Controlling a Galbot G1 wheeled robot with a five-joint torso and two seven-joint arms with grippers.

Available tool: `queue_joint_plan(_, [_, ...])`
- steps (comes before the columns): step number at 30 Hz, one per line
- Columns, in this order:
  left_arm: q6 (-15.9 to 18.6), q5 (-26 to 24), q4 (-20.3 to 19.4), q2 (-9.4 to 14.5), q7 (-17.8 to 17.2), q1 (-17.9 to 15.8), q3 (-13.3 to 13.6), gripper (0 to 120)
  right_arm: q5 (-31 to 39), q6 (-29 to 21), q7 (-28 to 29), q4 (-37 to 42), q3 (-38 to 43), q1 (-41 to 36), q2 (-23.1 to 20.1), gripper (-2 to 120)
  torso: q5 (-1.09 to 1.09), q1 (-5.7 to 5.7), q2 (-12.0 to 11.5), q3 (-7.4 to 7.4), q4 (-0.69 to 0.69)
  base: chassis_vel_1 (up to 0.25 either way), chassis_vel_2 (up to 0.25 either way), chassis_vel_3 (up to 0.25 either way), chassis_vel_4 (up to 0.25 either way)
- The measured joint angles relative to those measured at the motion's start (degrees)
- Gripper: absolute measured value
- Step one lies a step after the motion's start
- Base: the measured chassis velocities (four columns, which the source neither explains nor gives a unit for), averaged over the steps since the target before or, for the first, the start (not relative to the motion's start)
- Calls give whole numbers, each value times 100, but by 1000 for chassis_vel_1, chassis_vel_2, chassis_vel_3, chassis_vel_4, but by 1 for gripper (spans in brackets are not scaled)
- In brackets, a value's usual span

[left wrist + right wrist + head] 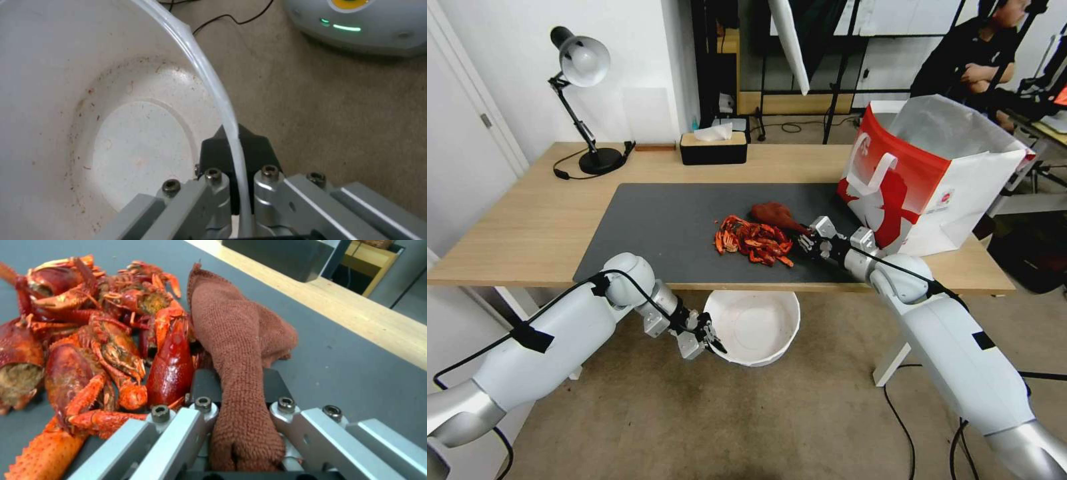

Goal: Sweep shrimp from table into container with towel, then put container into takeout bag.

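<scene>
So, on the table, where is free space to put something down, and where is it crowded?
Free: the dark mat left of the shrimp, and the bare table between the mat and the lamp. Crowded: the right side, where the right gripper holds the towel against the shrimp, close beside the takeout bag.

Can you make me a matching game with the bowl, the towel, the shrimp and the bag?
Things:
1. bowl
2. towel
3. shrimp
4. bag

Where:
A. piled on the grey mat
B. standing open at the table's right end
C. pinched by the right gripper
D. held by its rim in the left gripper, below the table edge

Pairs: 1-D, 2-C, 3-A, 4-B
</scene>
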Motion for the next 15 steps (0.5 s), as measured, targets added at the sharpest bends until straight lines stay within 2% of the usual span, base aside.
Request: queue_joint_plan(15, [4, -3, 59, -10, -20, -26, 5, 0, 52, -16, 37, 467, 94, -491, -51, 6, 0, 0, 0, 0, 0, 0, 0, 0, 0])
